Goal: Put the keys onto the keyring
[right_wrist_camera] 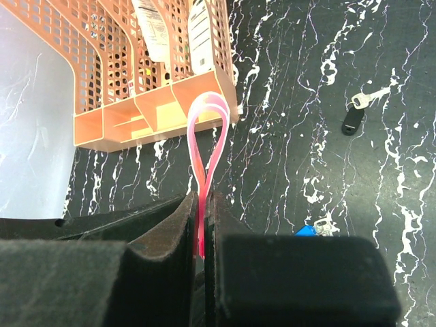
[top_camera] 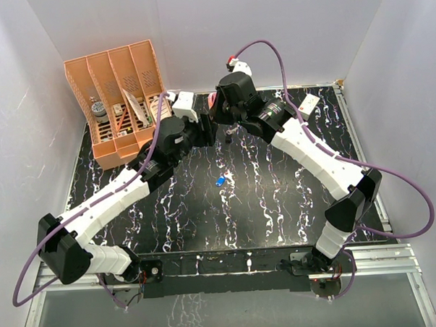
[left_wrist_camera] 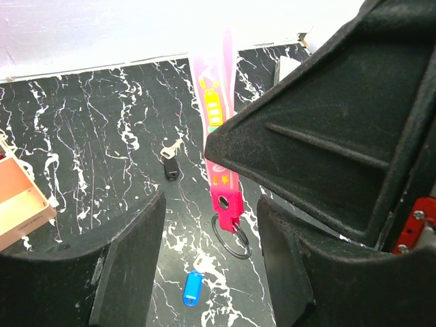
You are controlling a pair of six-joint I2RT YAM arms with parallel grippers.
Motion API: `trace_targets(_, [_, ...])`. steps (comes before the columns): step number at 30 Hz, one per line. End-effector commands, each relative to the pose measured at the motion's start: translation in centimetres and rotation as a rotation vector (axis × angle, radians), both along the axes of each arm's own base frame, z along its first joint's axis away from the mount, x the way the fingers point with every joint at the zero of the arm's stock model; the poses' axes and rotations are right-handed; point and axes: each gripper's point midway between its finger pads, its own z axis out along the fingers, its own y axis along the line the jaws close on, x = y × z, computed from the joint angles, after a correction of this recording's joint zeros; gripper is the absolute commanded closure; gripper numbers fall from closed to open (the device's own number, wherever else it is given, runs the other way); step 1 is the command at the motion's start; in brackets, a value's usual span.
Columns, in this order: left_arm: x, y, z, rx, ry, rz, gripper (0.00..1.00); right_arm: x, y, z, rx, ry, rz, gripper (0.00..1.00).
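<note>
Closest to the arm bases is the tiny key with a smooth bright blue plastic head [left_wrist_camera: 193, 287]. It lies flat on the black marble-look tabletop with white veins [top_camera: 278, 204], just on the near side of the strap's bottom end.

Next comes the left gripper [left_wrist_camera: 211, 262]. Its chunky matte black fingers [left_wrist_camera: 129, 269] stand apart with nothing pinched, and the thin dark metal ring [left_wrist_camera: 231, 237] at the strap's bottom end sits in the gap between them. Can't tell if the ring touches the table.

The ring hangs off a blocky hot-pink clasp [left_wrist_camera: 226, 203]. Above that runs the keyring itself, a flat glossy pink strap with yellow printed marks [left_wrist_camera: 216, 112]. Up top the right gripper [right_wrist_camera: 203, 204] is clamped tight on it, and a thin translucent pink loop pokes out past the closed jaws.

A bit beyond the strap and off to one side lies the tiny key with a black head and silvery blade [left_wrist_camera: 170, 165], flat on the table and well apart from the blue one.

Off to the left, beside the strap, is the peach-orange perforated plastic file organizer with four slots [top_camera: 121, 102], with some papers stuffed in.
</note>
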Motion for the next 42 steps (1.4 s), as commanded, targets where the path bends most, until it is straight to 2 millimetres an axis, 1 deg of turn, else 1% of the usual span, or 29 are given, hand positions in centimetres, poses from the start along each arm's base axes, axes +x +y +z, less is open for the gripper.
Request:
trace_targets(1, [0.0, -0.6, 2.1, -0.035, -0.027, -0.011, 0.46, 0.1, 0.4, 3.7, 0.077, -0.072, -0.008, 1.00])
trace_targets(7, [0.3, -0.7, 1.9, -0.034, -0.019, -0.003, 0.49, 0.1, 0.6, 3.6, 0.077, -0.070, -0.005, 1.00])
trace_targets(17, [0.3, -0.4, 2.4, -0.045, -0.033, 0.009, 0.56, 0.2, 0.8, 3.5, 0.076, -0.069, -0.003, 1.00])
trace_targets(22, [0.0, -0.2, 3.3, -0.078, -0.065, 0.007, 0.56, 0.2, 0.6, 3.6, 0.074, -0.073, -0.009, 1.00])
trace_targets(28, [-0.2, 0.0, 3.9, -0.097, -0.086, 0.006, 0.56, 0.2, 0.6, 3.4, 0.072, -0.069, -0.011, 1.00])
trace_targets(33, [-0.4, 0.0, 4.0, -0.104, -0.089, 0.005, 0.57, 0.1, 0.6, 3.4, 0.074, -0.069, -0.009, 1.00])
trace_targets(36, [-0.3, 0.0, 4.0, -0.108, -0.091, 0.004, 0.59, 0.1, 0.6, 3.3, 0.073, -0.067, -0.008, 1.00])
trace_targets(42, [-0.2, -0.3, 3.6, -0.101, -0.076, -0.003, 0.60, 0.0, 0.5, 3.5, 0.075, -0.071, -0.009, 1.00])
